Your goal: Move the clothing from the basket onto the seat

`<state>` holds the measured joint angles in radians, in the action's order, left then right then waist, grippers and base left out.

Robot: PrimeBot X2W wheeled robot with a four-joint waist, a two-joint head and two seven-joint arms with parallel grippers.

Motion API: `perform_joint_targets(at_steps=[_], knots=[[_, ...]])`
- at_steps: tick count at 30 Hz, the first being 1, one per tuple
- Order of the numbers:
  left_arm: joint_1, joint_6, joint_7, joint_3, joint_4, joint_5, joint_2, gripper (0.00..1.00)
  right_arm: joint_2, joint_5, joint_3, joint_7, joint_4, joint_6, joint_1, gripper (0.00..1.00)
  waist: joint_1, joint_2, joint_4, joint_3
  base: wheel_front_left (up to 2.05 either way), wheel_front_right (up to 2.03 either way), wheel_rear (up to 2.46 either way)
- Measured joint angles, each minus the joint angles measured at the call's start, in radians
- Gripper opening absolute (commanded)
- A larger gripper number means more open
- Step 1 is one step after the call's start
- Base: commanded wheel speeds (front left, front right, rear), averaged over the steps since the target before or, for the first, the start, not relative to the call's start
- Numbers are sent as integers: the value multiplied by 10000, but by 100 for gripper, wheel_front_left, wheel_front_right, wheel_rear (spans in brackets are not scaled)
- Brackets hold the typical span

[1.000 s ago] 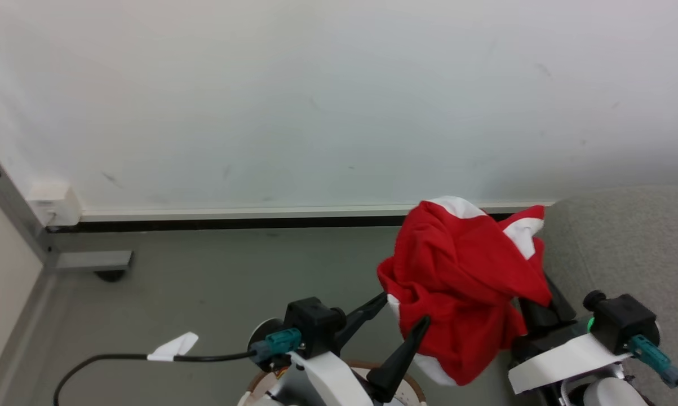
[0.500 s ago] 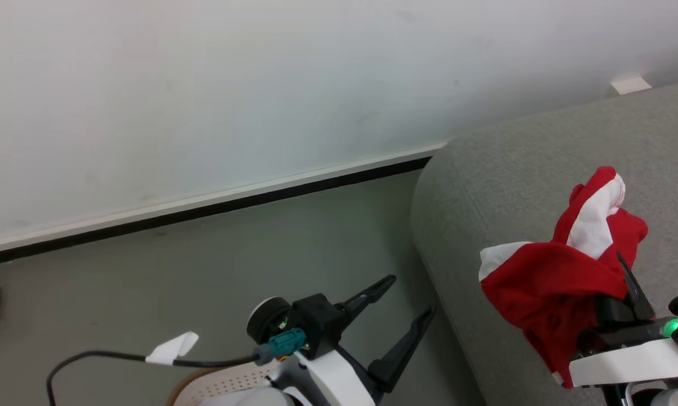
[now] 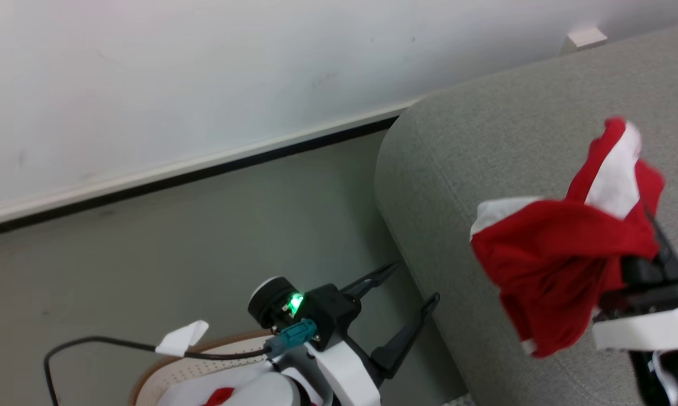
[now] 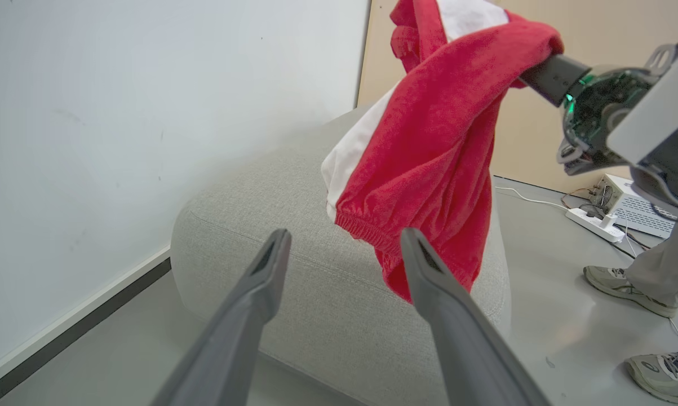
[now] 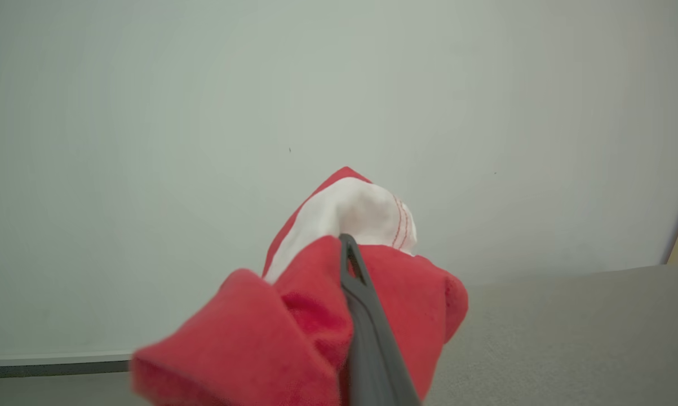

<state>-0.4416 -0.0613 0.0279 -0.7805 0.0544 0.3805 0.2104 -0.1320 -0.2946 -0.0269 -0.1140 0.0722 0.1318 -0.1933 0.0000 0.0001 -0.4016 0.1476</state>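
Note:
A red garment with white trim (image 3: 558, 254) hangs bunched from my right gripper (image 3: 651, 225), which is shut on it above the grey seat (image 3: 462, 158). In the right wrist view the cloth (image 5: 310, 316) wraps around one dark finger (image 5: 367, 332), with the seat (image 5: 570, 332) below. My left gripper (image 3: 413, 281) stands open with nothing in it, over the floor beside the seat's left edge. Its wrist view shows the hanging garment (image 4: 429, 141) beyond its spread fingers (image 4: 265, 282). The basket (image 3: 164, 366), brown-rimmed, is at the bottom left, with white and red cloth (image 3: 217, 396) inside.
A white wall with a dark baseboard (image 3: 203, 169) runs behind the floor and seat. In the left wrist view a person's shoes (image 4: 615, 282) stand right of the seat, near a power strip (image 4: 592, 217) and a white box (image 4: 626, 197). A black cable (image 3: 91, 344) hangs from my left arm above the floor.
The head view has swung right, bringing the seat into view. My right gripper has carried the red garment from over the floor to above the seat. The left gripper stays open.

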Motion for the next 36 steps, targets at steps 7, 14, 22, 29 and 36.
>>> perform_joint_targets(at_steps=[7, 14, 22, 29, 36], knots=[[-849, -251, -40, -282, -313, -430, 163, 100, -1030, -192, 662, 343, -102, 0, -2147, 0, 1, 0, 278, 1075, 0, 0, 0], [-1690, -447, 0, -604, -405, -600, 171, 100, -2288, -828, 2318, 642, -1588, 0, -4265, 0, 2, 0, 1042, 2565, 0, 0, 0], [-2314, -527, 167, -755, -291, -667, 88, 100, -3670, -1122, 3618, 1099, -3877, 0, -6537, 0, 3, 0, 2190, 4050, 0, 0, 0], [-2537, -539, 353, -706, -61, -660, 109, 100, -4188, 192, 2986, 2094, -6264, 0, -7112, 0, 3, -1, 2851, 4925, 0, 0, 0], [-2539, -514, 514, -711, 267, -527, 79, 100, -4424, 792, 2627, 3908, -8197, 2, -7100, 40, 2, -1, 2924, 4785, 0, 0, 0]])
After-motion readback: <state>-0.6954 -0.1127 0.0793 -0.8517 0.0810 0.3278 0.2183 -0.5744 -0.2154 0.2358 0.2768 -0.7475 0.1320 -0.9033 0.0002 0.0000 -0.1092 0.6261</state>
